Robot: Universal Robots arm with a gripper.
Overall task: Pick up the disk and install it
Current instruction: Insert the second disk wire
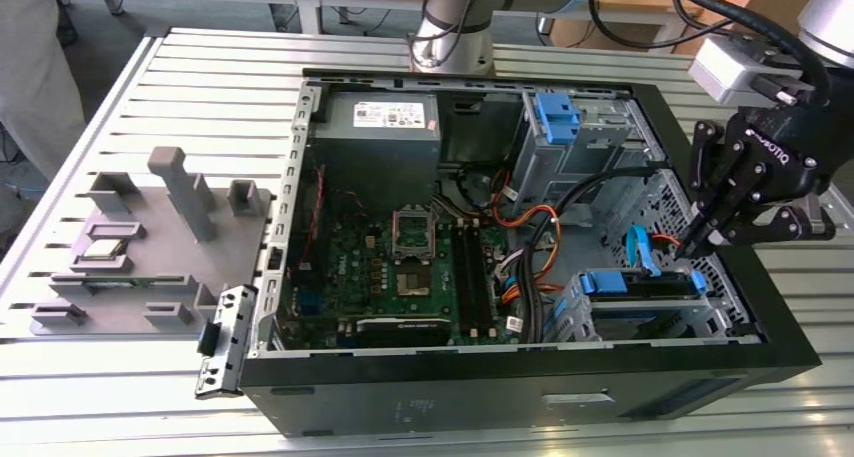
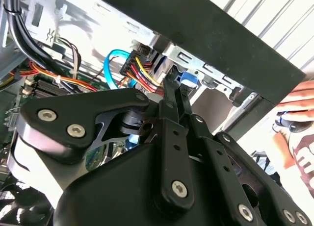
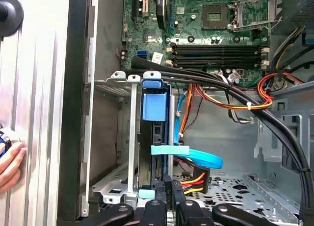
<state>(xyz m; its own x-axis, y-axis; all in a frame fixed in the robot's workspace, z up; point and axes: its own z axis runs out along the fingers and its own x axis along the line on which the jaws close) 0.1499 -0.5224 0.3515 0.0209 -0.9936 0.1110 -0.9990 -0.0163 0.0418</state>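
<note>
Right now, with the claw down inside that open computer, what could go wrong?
The claw sits at the disk in its metal cage, with a blue cable and colored wires right beside it, so it might snag or tug them. The fit in the cage looks tight, so a tilted disk could jam. A person's hand rests just outside the case, close to the arm.

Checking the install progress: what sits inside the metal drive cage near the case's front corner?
In the first wrist view, the disk stands in the drive cage, its blue carrier tab on top. The end effector is at its cabled end. The drive's label and lower part are hidden by the cage.
</note>
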